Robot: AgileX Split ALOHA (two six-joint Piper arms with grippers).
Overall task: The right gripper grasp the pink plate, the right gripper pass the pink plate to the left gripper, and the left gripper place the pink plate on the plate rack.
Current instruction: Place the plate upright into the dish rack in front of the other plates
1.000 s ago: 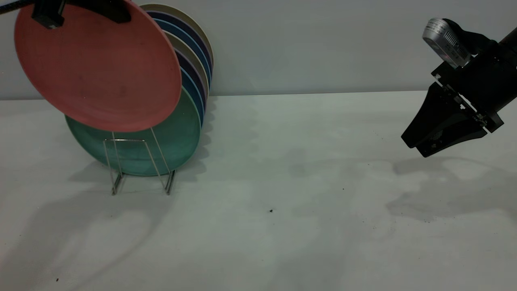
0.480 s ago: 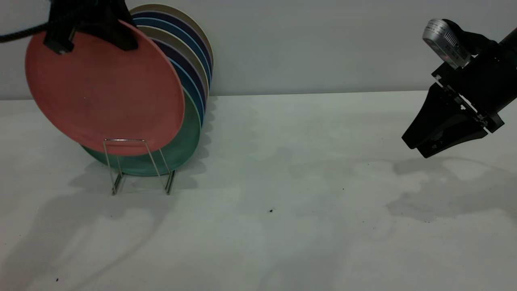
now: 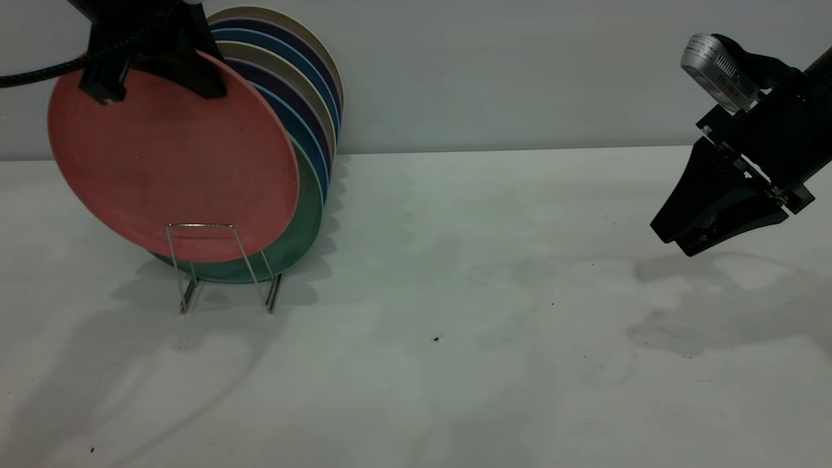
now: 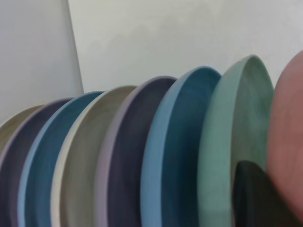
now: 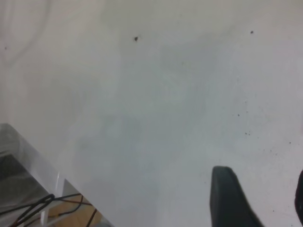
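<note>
At upper left the left gripper point(image 3: 153, 55) is pinching the top rim of the pink plate point(image 3: 172, 156), which is standing upright over the plate rack point(image 3: 224, 266) against the green plate point(image 3: 305, 214). At far right the right gripper point(image 3: 679, 237) is hanging empty, fingers parted.

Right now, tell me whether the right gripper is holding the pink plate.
No, the left gripper grips the pink plate; the right gripper hangs empty.

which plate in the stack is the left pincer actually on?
The pink plate, frontmost of the row. The left pincer clamps its top rim; the green plate right behind it and the blue, purple and beige ones stand ungripped in the plate rack.
</note>
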